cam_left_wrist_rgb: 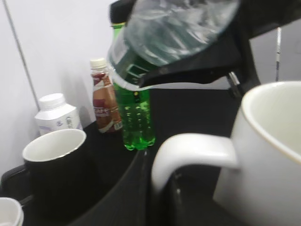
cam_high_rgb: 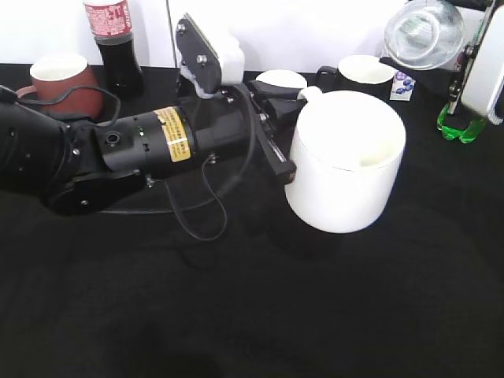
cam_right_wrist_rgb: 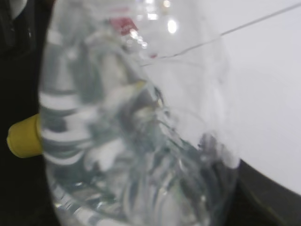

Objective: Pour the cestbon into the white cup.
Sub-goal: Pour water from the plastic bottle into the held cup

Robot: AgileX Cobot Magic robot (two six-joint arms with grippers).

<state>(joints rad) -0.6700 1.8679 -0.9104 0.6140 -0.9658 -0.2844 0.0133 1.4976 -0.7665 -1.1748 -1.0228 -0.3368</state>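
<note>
White ceramic: the white cup (cam_high_rgb: 346, 161), held by the left gripper (cam_high_rgb: 277, 135) at the handle (cam_left_wrist_rgb: 188, 150), which lies between its jaws; the cup is tilted and lifted off the black table (cam_high_rgb: 252, 315), right of centre in the exterior view. Clear plastic: the cestbon (cam_high_rgb: 424, 33), at 1 o'clock from the cup, raised high and lying nearly sideways in the right gripper (cam_left_wrist_rgb: 188, 70); jaws clamped on the bottle at its clear body, seen from the left wrist. Bottle fills the right wrist view (cam_right_wrist_rgb: 136, 122).

Background items: green soda bottle (cam_left_wrist_rgb: 136, 117), black mug (cam_left_wrist_rgb: 56, 165), brown drink bottle (cam_left_wrist_rgb: 104, 96), white jar (cam_left_wrist_rgb: 56, 113), cola bottle (cam_high_rgb: 116, 43), brown cup (cam_high_rgb: 63, 83).
</note>
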